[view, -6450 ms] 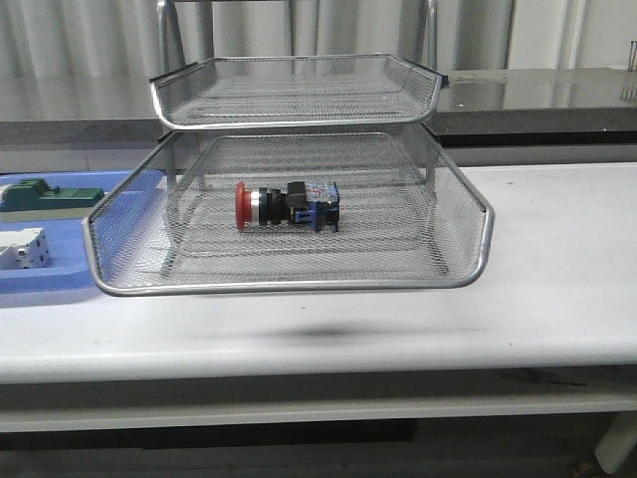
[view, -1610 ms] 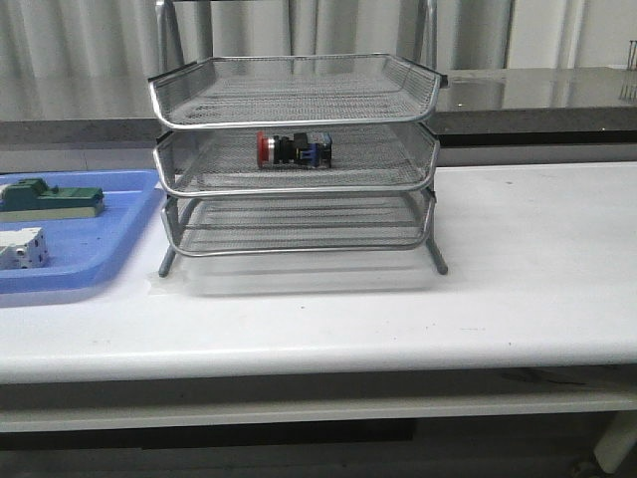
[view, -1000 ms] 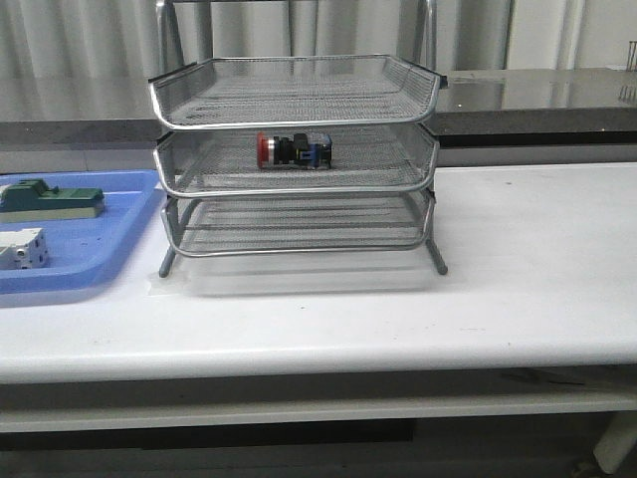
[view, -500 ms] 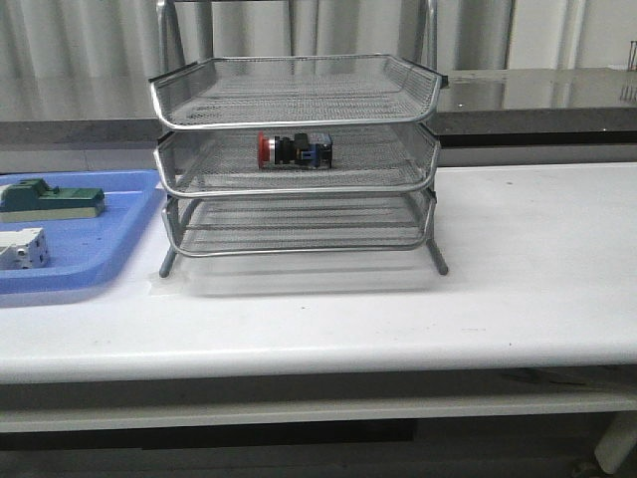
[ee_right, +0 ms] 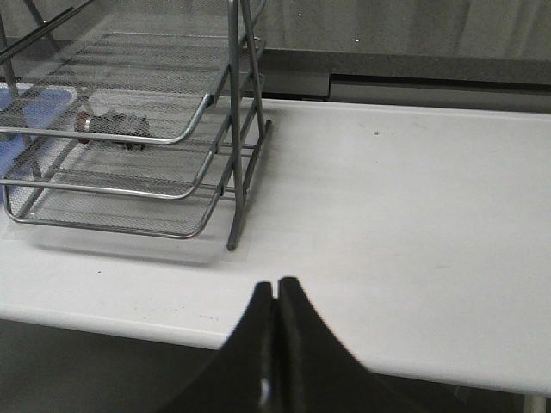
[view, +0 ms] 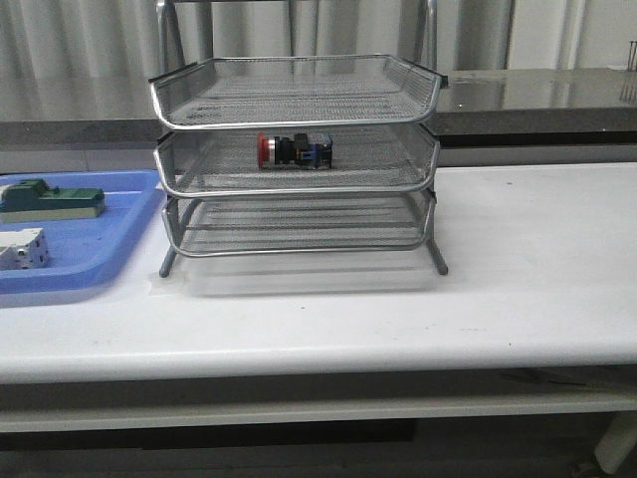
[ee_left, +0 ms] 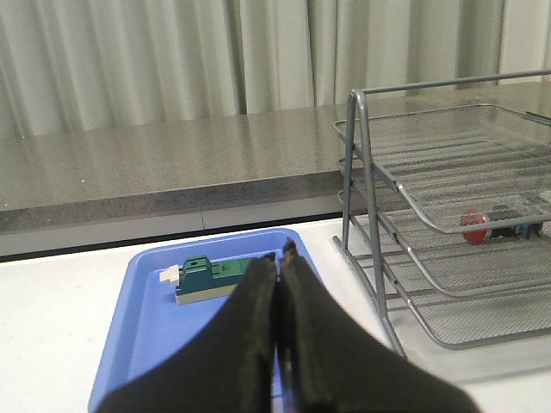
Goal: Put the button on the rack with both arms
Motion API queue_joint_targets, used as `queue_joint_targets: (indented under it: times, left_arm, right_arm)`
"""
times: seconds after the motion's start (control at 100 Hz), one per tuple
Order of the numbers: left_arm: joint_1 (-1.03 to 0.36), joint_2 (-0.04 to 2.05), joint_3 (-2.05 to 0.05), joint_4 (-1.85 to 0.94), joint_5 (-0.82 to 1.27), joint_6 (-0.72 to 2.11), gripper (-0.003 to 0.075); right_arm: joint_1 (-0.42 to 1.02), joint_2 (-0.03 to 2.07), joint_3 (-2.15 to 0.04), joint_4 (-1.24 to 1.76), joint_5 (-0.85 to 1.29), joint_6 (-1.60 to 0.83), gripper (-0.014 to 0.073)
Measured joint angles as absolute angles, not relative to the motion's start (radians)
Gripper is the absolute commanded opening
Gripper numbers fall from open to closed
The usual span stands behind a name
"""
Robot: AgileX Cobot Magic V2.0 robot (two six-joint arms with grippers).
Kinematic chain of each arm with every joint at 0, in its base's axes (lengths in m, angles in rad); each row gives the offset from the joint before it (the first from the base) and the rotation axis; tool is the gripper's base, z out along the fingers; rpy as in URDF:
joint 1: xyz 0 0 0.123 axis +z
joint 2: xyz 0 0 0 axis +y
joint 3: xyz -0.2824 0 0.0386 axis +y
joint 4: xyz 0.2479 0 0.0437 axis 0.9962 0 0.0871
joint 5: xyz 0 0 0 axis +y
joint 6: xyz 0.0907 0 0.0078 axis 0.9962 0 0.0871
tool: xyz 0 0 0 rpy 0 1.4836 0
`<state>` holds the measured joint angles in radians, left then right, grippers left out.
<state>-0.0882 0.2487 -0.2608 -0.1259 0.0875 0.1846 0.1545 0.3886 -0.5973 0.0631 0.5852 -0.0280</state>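
The button, red head to the left and blue block to the right, lies on its side in the middle tray of the silver wire rack. All three trays are pushed in. The button also shows through the mesh in the left wrist view and, dimly, the button in the right wrist view. My left gripper is shut and empty, held back from the rack over the blue tray. My right gripper is shut and empty, near the table's front edge, well clear of the rack. Neither arm shows in the front view.
A flat blue tray lies left of the rack, holding a green block and a white block. The white table runs to the right of the rack. A grey counter runs behind it.
6.5 s ago the middle tray was pulled far out with the button in it; it has since slid back into the rack. Over the last 1.6 s only my right gripper has moved.
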Motion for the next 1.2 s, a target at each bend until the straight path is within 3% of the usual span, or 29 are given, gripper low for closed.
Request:
queue_joint_targets:
  times: [0.24, 0.62, 0.89, 1.2]
  left_arm:
    - [-0.088, 0.249, -0.261, -0.126, 0.088, 0.185, -0.0021]
    - [-0.088, 0.249, -0.261, -0.126, 0.088, 0.185, -0.0021]
    - [-0.088, 0.249, -0.261, -0.126, 0.088, 0.185, -0.0021]
    - [-0.088, 0.249, -0.261, -0.126, 0.088, 0.185, -0.0021]
  right_arm:
    - [0.155, 0.349, -0.523, 0.036, 0.523, -0.028, -0.0067]
    - [0.154, 0.133, -0.225, 0.008, 0.256, -0.028, -0.0067]
    - [0.154, -0.001, -0.057, 0.0, 0.21, -0.013, -0.0067]
    - [0.101, -0.01, 0.007, 0.0, 0.197, 0.017, -0.0067]
